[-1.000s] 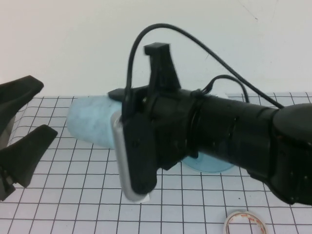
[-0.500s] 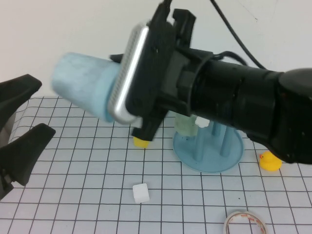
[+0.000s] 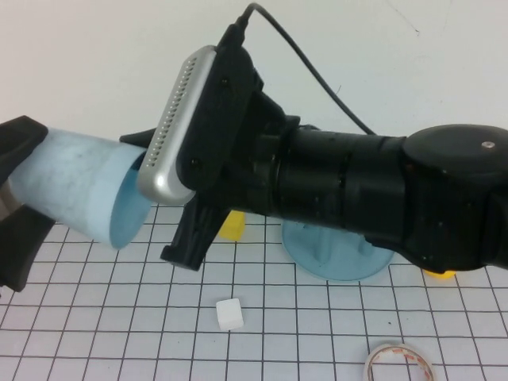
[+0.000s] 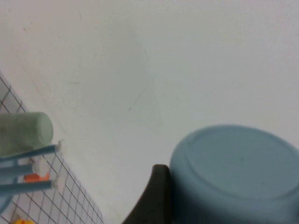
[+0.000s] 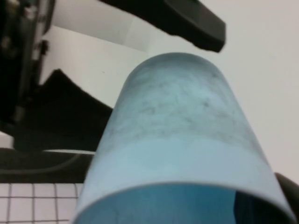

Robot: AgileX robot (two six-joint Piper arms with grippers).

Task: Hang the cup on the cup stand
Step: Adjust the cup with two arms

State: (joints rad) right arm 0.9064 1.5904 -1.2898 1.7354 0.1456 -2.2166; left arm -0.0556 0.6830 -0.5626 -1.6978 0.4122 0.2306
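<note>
One view alone shows green cup (image 4: 23, 133)

In the high view we see the right arm (image 3: 373, 198) covering most of the cup stand (image 3: 317, 255); only part of its blue base shows below the arm, and its pegs are hidden. We can see the right gripper's fingertips there, past the wrist camera housing (image 3: 186, 127), where they meet the cup (image 3: 83, 186). The left gripper (image 3: 16, 198) is cut off by the left edge, its 2 fingers only partly visible. A yellow object (image 3: 232, 226) and another (image 3: 439, 274) peek from under the arm, too hidden to name. The tape roll (image 3: 397, 363) is cut by the bottom edge. In the left wrist view the cup's base (image 4: 236, 175) runs off the frame.
</note>
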